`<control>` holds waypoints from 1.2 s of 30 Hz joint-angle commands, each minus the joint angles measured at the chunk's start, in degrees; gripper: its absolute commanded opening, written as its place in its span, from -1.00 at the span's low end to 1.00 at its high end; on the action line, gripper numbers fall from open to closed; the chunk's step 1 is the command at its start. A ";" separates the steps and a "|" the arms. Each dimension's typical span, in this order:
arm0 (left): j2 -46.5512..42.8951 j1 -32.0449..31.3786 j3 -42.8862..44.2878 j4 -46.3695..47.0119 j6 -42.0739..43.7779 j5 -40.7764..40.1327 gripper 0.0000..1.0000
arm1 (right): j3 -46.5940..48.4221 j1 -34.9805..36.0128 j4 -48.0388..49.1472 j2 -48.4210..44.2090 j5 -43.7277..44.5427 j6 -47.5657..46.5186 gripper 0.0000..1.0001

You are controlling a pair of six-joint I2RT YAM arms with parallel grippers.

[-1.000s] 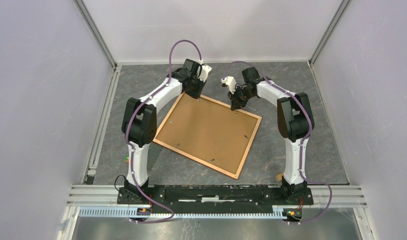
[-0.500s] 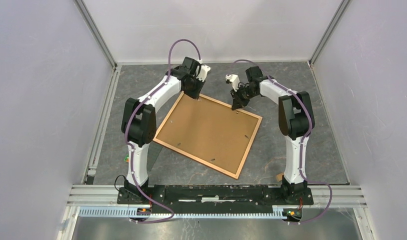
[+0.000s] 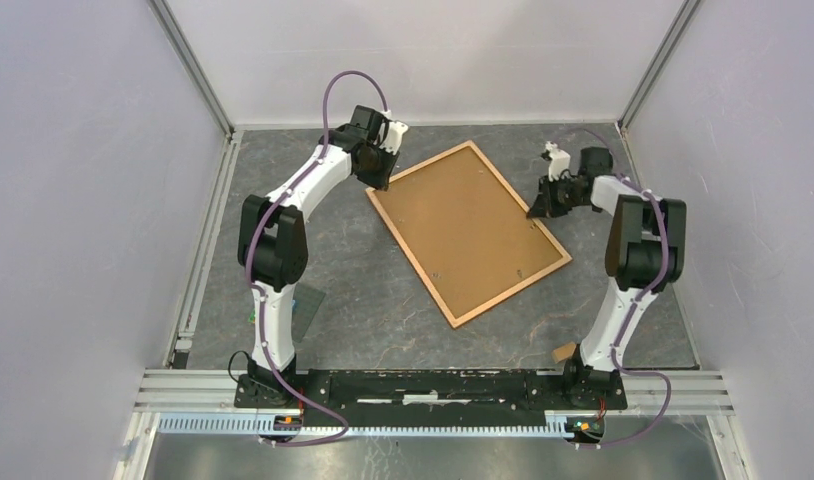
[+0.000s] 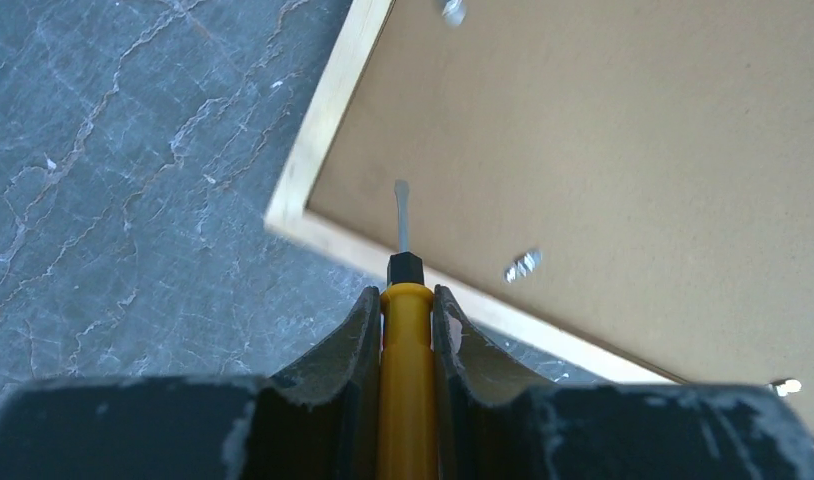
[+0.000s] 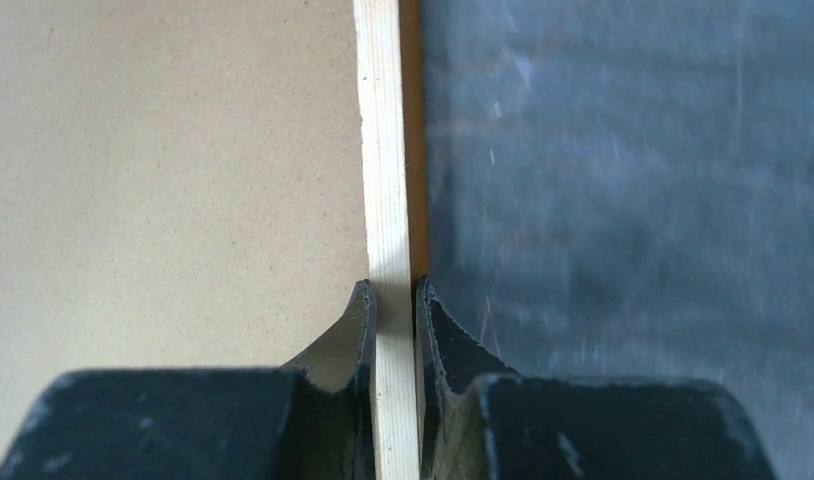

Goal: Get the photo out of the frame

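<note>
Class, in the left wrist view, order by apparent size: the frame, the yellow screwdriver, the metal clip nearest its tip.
Largest: frame.
Then screwdriver, though nearness to the camera enlarges it.
Smallest: clip.

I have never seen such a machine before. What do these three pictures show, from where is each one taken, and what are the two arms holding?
This is a robot with two white-and-black arms, bolted at the near edge of a grey table. The wide picture comes from a fixed camera above and behind them. The two close pictures come from small cameras on the wrists, each looking along its own tool. On the table lies a picture frame, back side up, so you see brown board and small metal clips; the photo itself cannot be seen. The left tool is shut on a yellow-handled screwdriver, whose blade reaches over the board near a corner. The right tool pinches the frame's wooden border.
</note>
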 commanded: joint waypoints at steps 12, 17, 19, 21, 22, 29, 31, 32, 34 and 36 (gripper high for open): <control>-6.01 2.24 -0.54 -0.85 -3.23 1.80 -0.96 | -14.51 9.01 -17.12 -7.67 -15.77 -12.19 -0.02; -6.73 3.63 -0.12 -1.78 -4.86 2.87 -0.96 | -7.15 16.44 -29.48 -4.52 -19.32 -25.49 0.09; -7.20 4.22 0.02 -2.25 -4.98 2.94 -0.96 | -3.68 17.30 -31.62 -4.54 -17.20 -29.05 0.11; -7.84 4.69 -0.19 -2.63 -4.91 2.81 -0.96 | 0.79 17.23 -31.54 -4.73 -12.71 -30.73 0.11; -8.22 4.87 -0.49 -2.64 -4.83 2.67 -0.96 | 2.63 17.16 -30.85 -5.25 -10.25 -31.90 0.11; -11.34 5.94 -3.20 -2.67 -3.93 1.83 -0.96 | 5.56 17.25 -9.61 -13.23 -2.37 -34.71 0.69; -12.24 6.20 -3.98 -2.67 -3.91 1.75 -0.96 | 9.14 17.49 -6.28 -10.83 -2.84 -34.11 0.94; -12.53 6.30 -4.32 -2.62 -3.82 1.62 -0.96 | 12.82 17.54 -5.73 -8.92 -2.95 -33.12 0.96; -13.24 6.53 -5.08 -2.63 -3.82 1.33 -0.96 | 22.28 17.91 -9.58 -2.88 -4.50 -34.80 0.96; -14.07 6.68 -5.76 -2.69 -3.66 1.23 -0.96 | 34.67 18.87 -14.47 6.07 -3.09 -33.85 0.96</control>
